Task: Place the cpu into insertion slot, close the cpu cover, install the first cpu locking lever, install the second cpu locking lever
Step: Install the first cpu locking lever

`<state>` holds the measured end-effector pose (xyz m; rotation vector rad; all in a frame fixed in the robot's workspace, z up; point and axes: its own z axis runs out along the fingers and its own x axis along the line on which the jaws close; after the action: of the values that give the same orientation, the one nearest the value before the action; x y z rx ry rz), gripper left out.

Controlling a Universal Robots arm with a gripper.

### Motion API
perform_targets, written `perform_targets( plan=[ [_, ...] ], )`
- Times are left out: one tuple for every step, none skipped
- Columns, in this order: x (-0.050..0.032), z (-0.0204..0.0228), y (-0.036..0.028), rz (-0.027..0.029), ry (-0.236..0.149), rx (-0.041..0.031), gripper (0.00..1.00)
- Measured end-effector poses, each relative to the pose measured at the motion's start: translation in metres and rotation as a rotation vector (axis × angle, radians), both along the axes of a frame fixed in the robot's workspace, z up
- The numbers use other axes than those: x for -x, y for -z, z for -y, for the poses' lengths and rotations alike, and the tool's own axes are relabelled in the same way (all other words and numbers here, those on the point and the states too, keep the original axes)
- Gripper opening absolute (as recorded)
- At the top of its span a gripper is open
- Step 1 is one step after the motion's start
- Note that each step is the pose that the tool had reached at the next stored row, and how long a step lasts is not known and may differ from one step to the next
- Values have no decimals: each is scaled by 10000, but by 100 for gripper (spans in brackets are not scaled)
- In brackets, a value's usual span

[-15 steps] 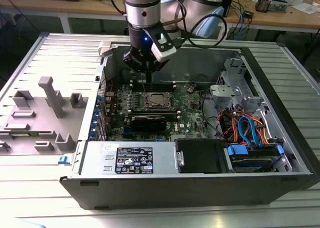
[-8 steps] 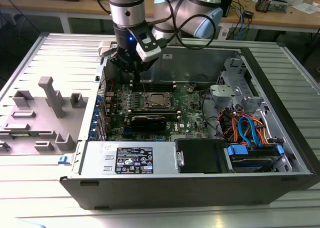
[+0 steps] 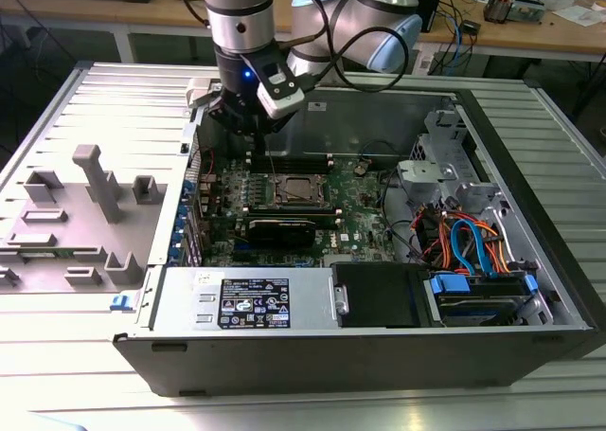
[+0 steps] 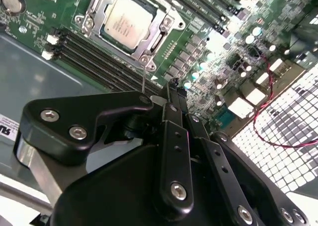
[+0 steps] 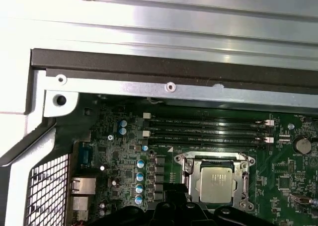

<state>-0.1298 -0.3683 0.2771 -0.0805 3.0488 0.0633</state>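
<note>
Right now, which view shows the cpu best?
The second wrist view: the cpu appears large, whole and unobstructed, its metal top well lit. The first wrist view shows the cpu whole too, but smaller. The exterior view shows the cpu only as a small, distant square.

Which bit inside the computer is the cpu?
Look inside the open grey metal computer case at the green motherboard. Near its middle, a silver metal frame surrounds the cpu, a small flat square silver-grey chip. Beside it lie long black memory slots; the cpu is a plain silver square.
</note>
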Motion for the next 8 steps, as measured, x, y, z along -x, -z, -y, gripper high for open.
perform_targets(
  plan=[
    [3, 0, 3, 1, 0, -42, 11],
    [11, 0, 12, 1, 0, -83, 11],
    [18, 0, 31, 1, -2, -103, 11],
    [19, 0, 56, 0, -2, -117, 11],
    [20, -1, 67, 0, 0, -151, 11],
    [20, -4, 73, -1, 1, -191, 11],
    [20, -7, 77, -1, 0, -226, 11],
    [19, -12, 82, 1, -1, -257, 11]
  ],
)
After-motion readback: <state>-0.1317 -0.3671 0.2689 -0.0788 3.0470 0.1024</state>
